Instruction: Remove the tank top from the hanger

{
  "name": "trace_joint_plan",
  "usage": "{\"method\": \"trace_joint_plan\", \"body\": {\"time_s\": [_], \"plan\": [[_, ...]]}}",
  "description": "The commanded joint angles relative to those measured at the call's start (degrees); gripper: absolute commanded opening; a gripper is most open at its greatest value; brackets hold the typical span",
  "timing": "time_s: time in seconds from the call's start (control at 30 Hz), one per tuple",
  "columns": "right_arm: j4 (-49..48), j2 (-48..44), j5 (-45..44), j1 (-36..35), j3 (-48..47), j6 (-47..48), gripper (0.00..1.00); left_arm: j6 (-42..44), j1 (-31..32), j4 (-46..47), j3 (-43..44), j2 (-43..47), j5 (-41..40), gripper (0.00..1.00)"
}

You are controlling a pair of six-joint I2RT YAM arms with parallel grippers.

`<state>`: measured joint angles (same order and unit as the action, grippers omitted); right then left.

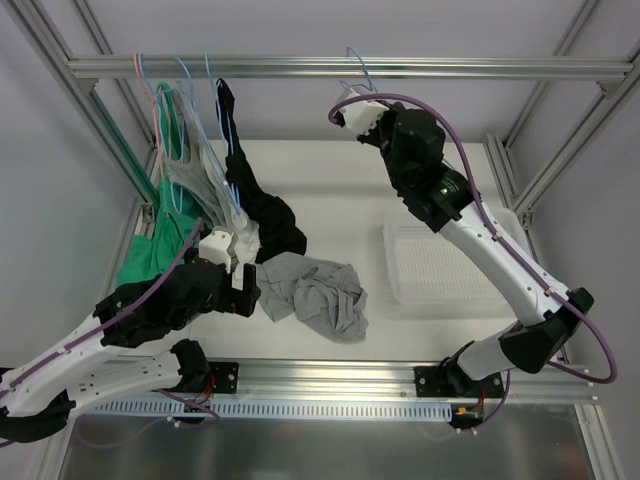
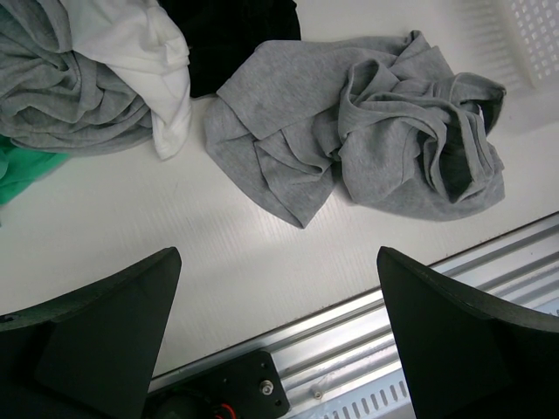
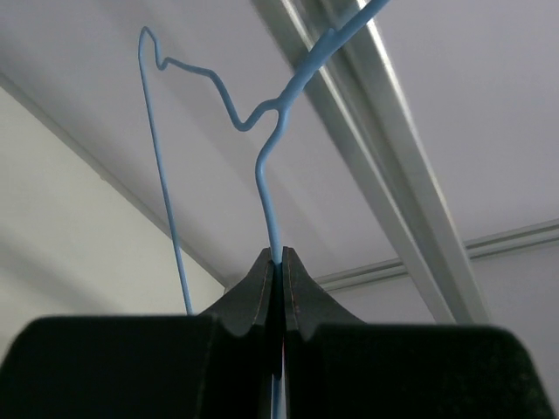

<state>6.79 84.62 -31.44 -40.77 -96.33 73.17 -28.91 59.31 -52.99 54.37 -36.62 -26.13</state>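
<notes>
A grey tank top [image 1: 318,296] lies crumpled on the white table, off any hanger; it also shows in the left wrist view [image 2: 367,140]. My right gripper [image 1: 350,103] is raised near the top rail [image 1: 350,68] and is shut on a bare blue wire hanger [image 3: 262,131], whose hook [image 1: 360,68] sits at the rail. My left gripper [image 1: 243,287] is open and empty, well above the table just left of the grey tank top, with its fingers [image 2: 96,332] wide apart above the table's front edge.
Several more garments hang on hangers at the rail's left: green [image 1: 150,250], grey [image 1: 195,185], black [image 1: 255,205] and white [image 2: 140,52]. A white perforated tray [image 1: 440,265] sits at the right. An aluminium rail [image 2: 367,340] runs along the front edge.
</notes>
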Motion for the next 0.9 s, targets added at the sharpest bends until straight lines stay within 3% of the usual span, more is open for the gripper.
{"method": "trace_joint_plan", "body": {"time_s": [0.0,0.53,0.57,0.6,0.67,0.7,0.87], "plan": [[-0.63,-1.29,0.24,0.35,2.9,-1.71,0.0,0.17,0.54,0.7,-0.49,1.28,-0.94,0.99],[-1.25,-4.81,1.29,0.08,8.09,-12.34,0.01,0.61,0.54,1.14,-0.84,1.55,-0.15,0.99],[-1.25,-5.6,1.47,0.17,8.44,-13.22,0.06,0.61,0.54,1.14,-0.76,1.55,-0.15,0.99],[-1.16,-6.04,1.82,0.08,8.88,-14.09,0.25,0.69,0.54,1.14,-0.76,1.47,-0.15,0.99],[-1.25,-7.62,2.61,0.08,10.19,-16.12,0.38,0.61,0.54,1.14,-0.76,1.55,-0.24,0.99],[-1.16,-8.15,2.61,0.08,10.55,-16.73,0.5,0.61,0.54,1.14,-0.76,1.64,-0.24,0.99],[-1.25,-11.31,3.32,-0.01,12.22,-19.02,0.52,0.52,0.54,1.14,-0.84,1.73,-0.41,0.99]]}}
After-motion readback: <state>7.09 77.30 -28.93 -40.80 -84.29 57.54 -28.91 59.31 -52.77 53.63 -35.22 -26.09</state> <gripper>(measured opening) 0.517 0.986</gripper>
